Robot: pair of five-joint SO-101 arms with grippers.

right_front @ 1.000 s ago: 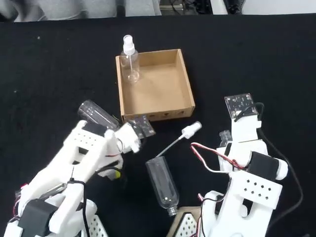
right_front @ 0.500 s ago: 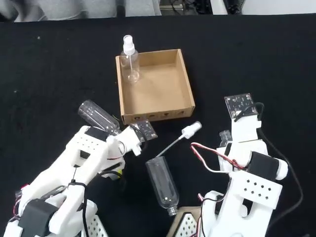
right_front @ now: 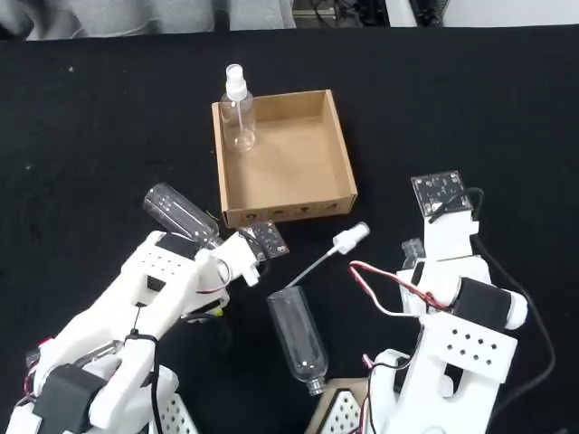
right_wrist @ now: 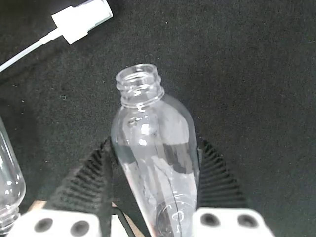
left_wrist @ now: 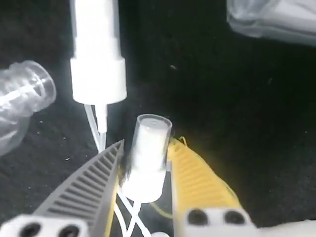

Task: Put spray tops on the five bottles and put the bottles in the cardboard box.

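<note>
My left gripper (left_wrist: pixel 145 148) is shut on a white spray top (left_wrist: pixel 146 163) that lies between the grey and yellow fingers. A second spray top (left_wrist: pixel 97 54) and an open bottle neck (left_wrist: pixel 27 91) lie just beyond it on the black table. My right gripper (right_wrist: pixel 155 145) is shut on a clear capless bottle (right_wrist: pixel 153 148), neck pointing away. A loose spray top (right_wrist: pixel 81 19) (right_front: pixel 350 237) lies ahead of it. The cardboard box (right_front: pixel 342 149) holds one upright capped bottle (right_front: pixel 238 113).
A clear bottle (right_front: pixel 298 336) lies on the table between the arms. Another bottle (right_front: pixel 176 210) lies left of the box, partly under the left arm (right_front: pixel 172 280). The right arm (right_front: pixel 452 271) stands right of the box's near corner.
The left arm's wrist has shifted slightly to the right and toward the near edge. The right arm has kept still.
</note>
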